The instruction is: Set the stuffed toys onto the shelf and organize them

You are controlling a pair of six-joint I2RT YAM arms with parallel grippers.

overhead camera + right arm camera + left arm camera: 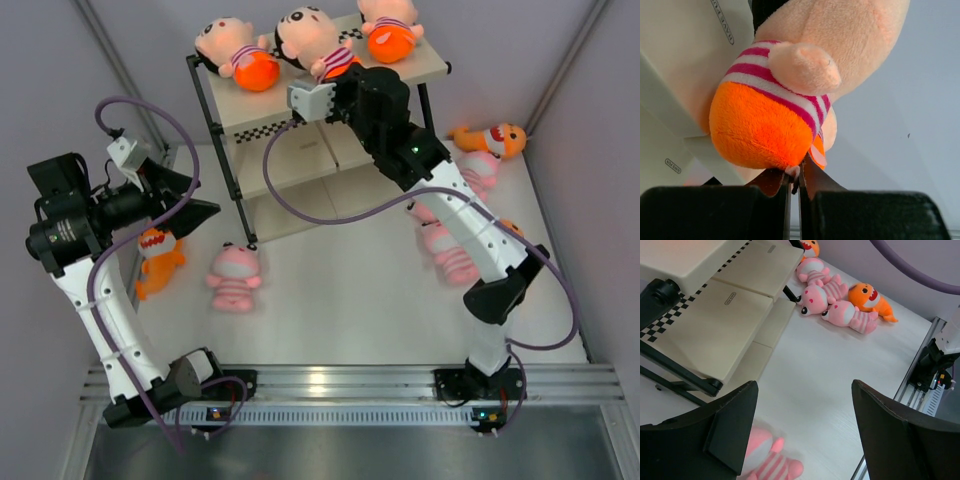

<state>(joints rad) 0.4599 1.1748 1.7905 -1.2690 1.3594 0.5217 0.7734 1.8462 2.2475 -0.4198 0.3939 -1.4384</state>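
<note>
The shelf [430, 68] stands at the back with three peach-headed dolls on its top board: left [240, 55], middle [312, 40], right [390, 28]. My right gripper [338, 75] is shut on the middle doll, pinching a small fold at its orange bottom [770, 115]. The jaws [796, 172] are nearly closed in the right wrist view. My left gripper [203, 200] is open and empty above the table, left of the shelf. A pink striped animal [235, 278] lies below it and also shows in the left wrist view [767, 462]. An orange shark [158, 258] lies beside it.
More toys lie on the table right of the shelf: an orange shark [495, 138], pink animals [480, 168] [445, 250], also in the left wrist view [820, 292] [871, 299]. The lower shelf boards [715, 325] hold nothing that I can see. Walls close both sides.
</note>
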